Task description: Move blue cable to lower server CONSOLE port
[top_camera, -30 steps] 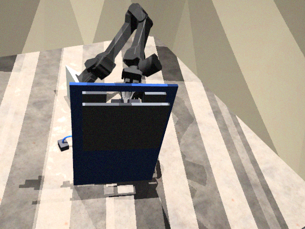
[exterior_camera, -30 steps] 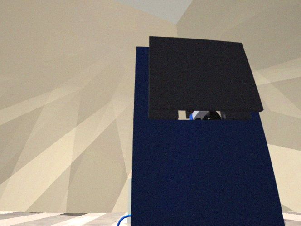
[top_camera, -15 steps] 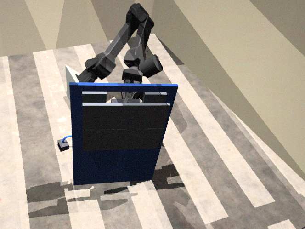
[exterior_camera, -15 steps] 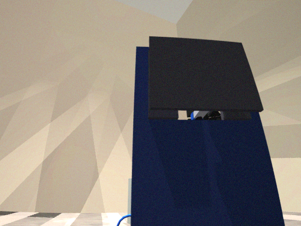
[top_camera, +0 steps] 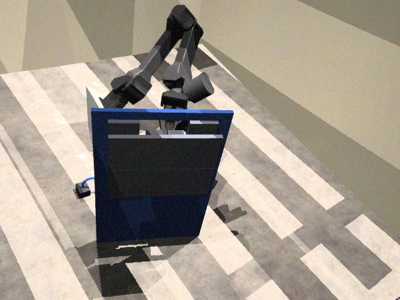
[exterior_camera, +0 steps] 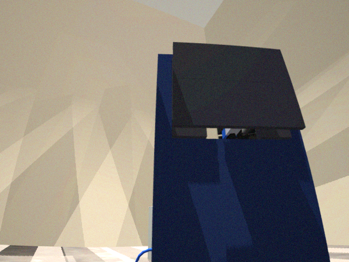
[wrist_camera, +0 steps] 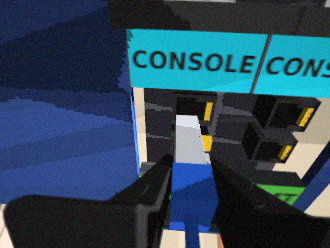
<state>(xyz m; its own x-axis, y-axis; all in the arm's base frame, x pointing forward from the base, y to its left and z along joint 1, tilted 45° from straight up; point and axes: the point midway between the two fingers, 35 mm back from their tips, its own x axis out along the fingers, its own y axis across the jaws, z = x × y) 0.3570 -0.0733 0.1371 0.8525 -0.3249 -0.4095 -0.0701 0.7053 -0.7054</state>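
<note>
Wrist view first: nearest are the gripper's (top_camera: 168, 128) (wrist_camera: 191, 167) two dark fingers, a narrow gap apart, pinching the plug (wrist_camera: 194, 195) by its blue body from both sides. The cable (wrist_camera: 192, 235) trails back toward the camera, likely limp and springy, so it could tug the plug askew. The plug itself looks small, light and stiff, perhaps slick on its flat sides; the body is the place to hold it, well behind the pale nose (the tab is too hard to make out, and probably the fragile part).

Beyond the fingers, that nose points at the left column of ports, overlapping the lower port (wrist_camera: 206, 143) and ending just under the upper port (wrist_camera: 193, 106). Whether it is seated in either, I cannot tell. Above them runs the cyan CONSOLE label (wrist_camera: 195, 60); a green label (wrist_camera: 281, 194) sits lower, at right.

Farther off, the top view shows the arm (top_camera: 155, 61) reaching down behind the blue frame (top_camera: 148, 219), where the dark front panel (top_camera: 161, 161) hides the plug.
</note>
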